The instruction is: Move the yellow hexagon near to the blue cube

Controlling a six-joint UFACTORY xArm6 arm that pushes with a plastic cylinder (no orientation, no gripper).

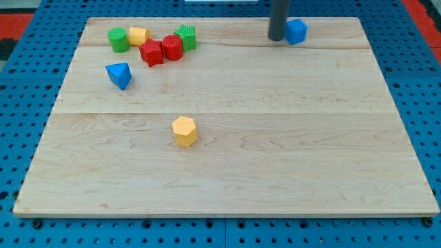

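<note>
Pale wooden planks make up the tabletop (289,172), which rests on a blue perforated base. The yellow hexagonal block (185,131) stands alone near the middle of the tabletop, somewhat toward the left edge and the near edge, with bare wood on every side of it. The blue cube (297,31) sits close to the far edge, toward the far right corner. The two are well apart, so the task is judged not yet advanced.

The dark rod descends at the far edge, and my tip (276,38) rests just beside the blue cube on the cube's left; whether it touches the cube cannot be told. There is no gripper on this arm, so no open or closed state applies.

A cluster occupies the far left corner: a green cylinder (118,39), a small yellow block (139,35) of unclear shape, a red star-like block (151,52), a red rounded block (172,47) and a green block (186,36) of ribbed outline, packed touching or nearly so. A blue pyramid-like block (119,74) lies apart, nearer the left edge.

Judgement: the tip stands on the wrong side for a push. It would need to travel to the near-left side of the yellow hexagonal block, then drive it diagonally toward the far right corner. The path between appears unobstructed. The risk is disturbing the blue cube on departure.
</note>
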